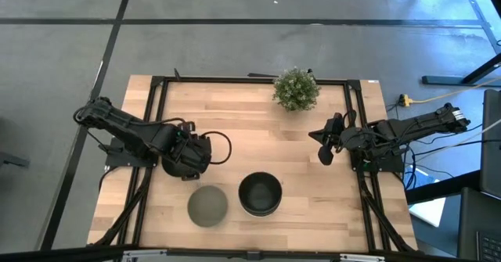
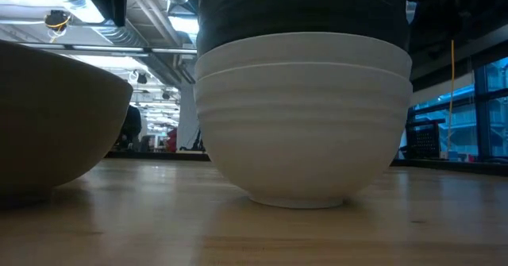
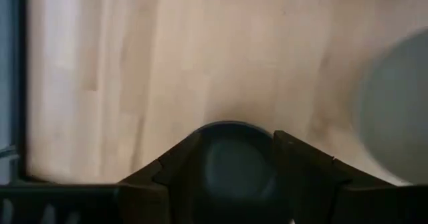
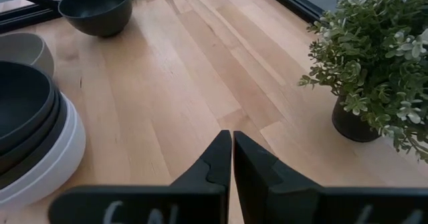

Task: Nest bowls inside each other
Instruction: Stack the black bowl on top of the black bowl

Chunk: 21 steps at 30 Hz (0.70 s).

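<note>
In the low view, the stacked bowls (image 2: 303, 115) run off the top edge, so their number cannot be counted. The grey-olive bowl (image 2: 55, 123) is cut by the left edge. In the high view, the left gripper (image 1: 188, 157) hides its black bowl (image 3: 234, 160).

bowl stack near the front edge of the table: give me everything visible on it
The bowl stack stands upright on the wooden table, near the front edge, right of the lone grey-olive bowl and apart from it. From above only a black bowl's glossy inside shows. The low view shows two white ribbed bowls at the bottom with dark bowls nested above. It looks ceramic. No gripper touches it.
</note>
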{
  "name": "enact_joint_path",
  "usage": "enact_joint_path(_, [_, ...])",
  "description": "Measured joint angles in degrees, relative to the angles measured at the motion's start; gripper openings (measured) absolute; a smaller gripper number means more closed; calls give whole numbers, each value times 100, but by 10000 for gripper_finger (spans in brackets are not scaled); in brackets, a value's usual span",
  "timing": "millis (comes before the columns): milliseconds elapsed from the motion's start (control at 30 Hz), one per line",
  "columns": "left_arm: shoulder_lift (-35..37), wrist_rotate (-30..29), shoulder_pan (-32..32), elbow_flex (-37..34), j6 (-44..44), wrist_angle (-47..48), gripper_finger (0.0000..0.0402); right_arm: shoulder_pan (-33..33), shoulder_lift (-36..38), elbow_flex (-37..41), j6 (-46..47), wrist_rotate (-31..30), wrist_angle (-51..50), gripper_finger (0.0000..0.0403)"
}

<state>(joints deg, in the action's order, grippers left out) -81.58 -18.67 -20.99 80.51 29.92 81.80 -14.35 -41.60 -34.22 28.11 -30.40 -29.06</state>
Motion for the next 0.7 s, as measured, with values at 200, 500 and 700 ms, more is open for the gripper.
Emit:
enact_joint_path(200, [5, -22, -17, -139, 119, -154, 181, 0, 0, 0, 8, -8, 0, 19])
enact_joint_path(500, [1033, 298, -83, -1589, 660, -1329, 181, 0, 0, 0, -3, -12, 2, 19])
enact_joint_path(700, [1807, 608, -222, -2471, 1321, -1709, 180, 0, -2, 0, -8, -11, 0, 19])
